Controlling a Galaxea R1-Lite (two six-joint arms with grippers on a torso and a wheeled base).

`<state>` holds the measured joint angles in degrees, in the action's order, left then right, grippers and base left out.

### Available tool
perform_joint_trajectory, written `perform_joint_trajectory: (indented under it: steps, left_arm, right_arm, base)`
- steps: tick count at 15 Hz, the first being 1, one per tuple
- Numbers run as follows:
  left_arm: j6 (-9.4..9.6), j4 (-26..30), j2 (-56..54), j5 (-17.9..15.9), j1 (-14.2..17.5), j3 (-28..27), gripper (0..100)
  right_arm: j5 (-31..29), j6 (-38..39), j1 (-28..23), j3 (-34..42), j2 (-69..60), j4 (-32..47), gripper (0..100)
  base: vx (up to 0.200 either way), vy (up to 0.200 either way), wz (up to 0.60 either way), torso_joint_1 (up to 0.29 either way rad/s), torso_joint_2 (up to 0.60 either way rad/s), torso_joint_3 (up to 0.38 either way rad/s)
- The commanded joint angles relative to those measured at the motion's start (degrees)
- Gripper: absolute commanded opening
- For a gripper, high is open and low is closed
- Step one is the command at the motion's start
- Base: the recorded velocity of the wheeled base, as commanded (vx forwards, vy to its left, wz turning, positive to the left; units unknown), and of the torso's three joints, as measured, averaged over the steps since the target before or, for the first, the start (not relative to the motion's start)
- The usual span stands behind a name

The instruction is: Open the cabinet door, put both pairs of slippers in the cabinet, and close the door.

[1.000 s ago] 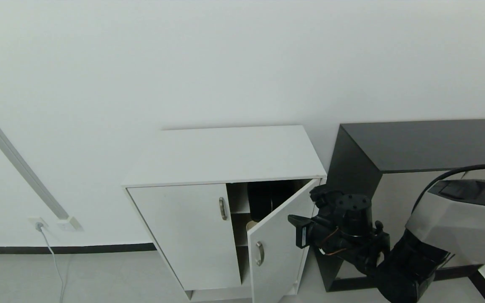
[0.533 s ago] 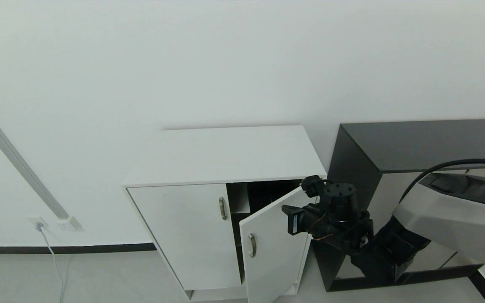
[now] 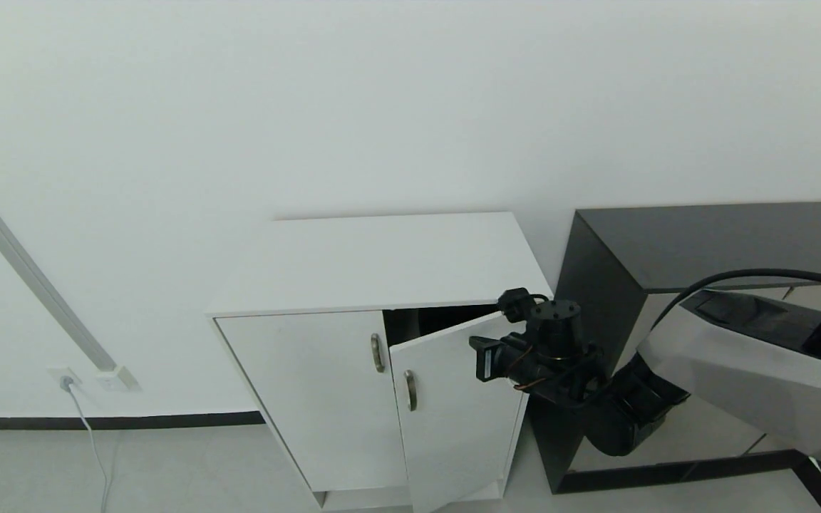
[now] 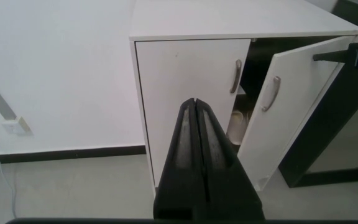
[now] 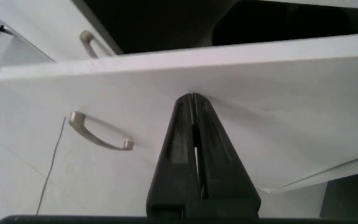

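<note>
Right wrist view puts the right gripper (image 5: 194, 99) at centre frame, its jaws pressed together with nothing between them and their tips against the white face of the right door (image 5: 241, 81), above its metal handle (image 5: 98, 132) at lower left. Whether the tips bear hard on the panel or only touch it cannot be told.

In the head view that door stands ajar at lower centre, hinged on the side towards the black table (image 3: 703, 242), while the left door (image 3: 311, 388) lies flush with the cabinet (image 3: 382, 260). The left wrist view shows a pale shape (image 4: 235, 126) low in the gap, perhaps slippers, too small to be sure.

The door looks like a stiff, light board that should swing freely on its hinges. Its smooth face offers little friction, so a flat push out near the handle edge would likely turn it more easily than one close to the hinge. For pulling, the handle is the only real hold.

The left gripper (image 4: 194, 102) hangs before the cabinet at centre frame, jaws shut tight and empty.
</note>
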<state>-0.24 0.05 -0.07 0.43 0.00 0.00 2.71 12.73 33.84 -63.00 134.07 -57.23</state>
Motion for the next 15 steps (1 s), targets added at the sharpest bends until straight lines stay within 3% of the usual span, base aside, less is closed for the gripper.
perform_joint_trajectory:
  steps: [1,15]
  left_arm:
    - [-0.02,0.0,0.1,0.0,0.0,0.0,0]
    - [-0.02,0.0,0.1,0.0,0.0,0.0,0]
  right_arm:
    - [0.0,0.0,-0.8,-2.7,2.0,1.2,0]
    - [0.0,0.0,-2.5,-10.1,4.8,5.0,0]
  base:
    - [0.0,0.0,0.0,0.0,0.0,0.0]
    - [0.0,0.0,0.0,0.0,0.0,0.0]
